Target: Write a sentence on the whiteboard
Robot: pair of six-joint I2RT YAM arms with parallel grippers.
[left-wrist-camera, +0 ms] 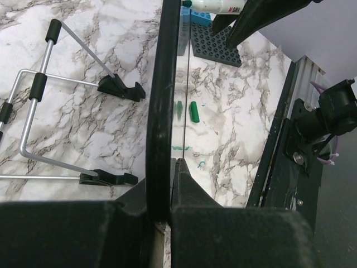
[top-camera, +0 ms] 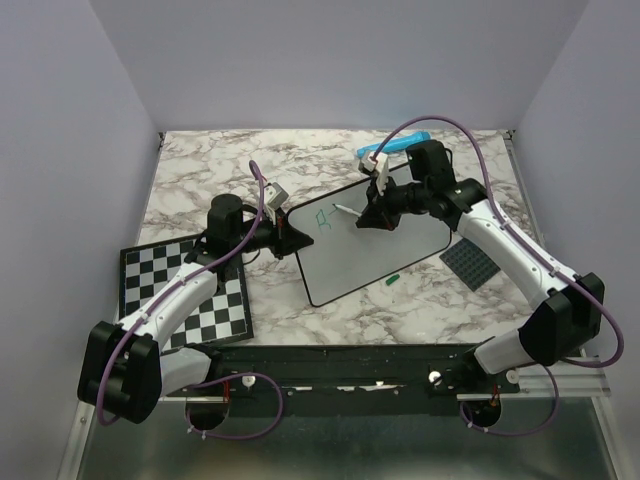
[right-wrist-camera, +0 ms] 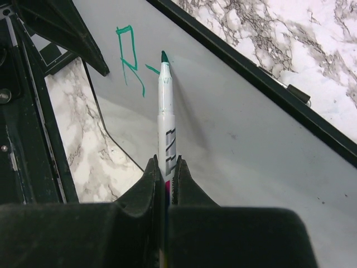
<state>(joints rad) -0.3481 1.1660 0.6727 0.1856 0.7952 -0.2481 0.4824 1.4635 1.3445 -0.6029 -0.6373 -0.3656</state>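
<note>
Mid-table sits the whiteboard (top-camera: 400, 250) — my left gripper (top-camera: 287, 232) pinches its left rim, jaws nearly closed, so it won't slide. My right gripper (right-wrist-camera: 165, 163) clamps the green marker (right-wrist-camera: 165, 111) tight, tip touching the board beside the sentence (right-wrist-camera: 129, 58) — one letter down.

From above and behind, you see the whole table (top-camera: 190, 170). Both wrist views sit close, sharing the whiteboard (top-camera: 370, 258) at mid-frame.

My left tool (left-wrist-camera: 167, 174) and right tool (right-wrist-camera: 166, 162) look like matt black plastic. Whiteboard (top-camera: 400, 250): smooth, faintly glossy. Marker (right-wrist-camera: 165, 111): shiny white plastic. Bench (top-camera: 200, 170): smooth, marble-patterned. Stand (left-wrist-camera: 33, 151): metal wire with black sleeves and feet.
</note>
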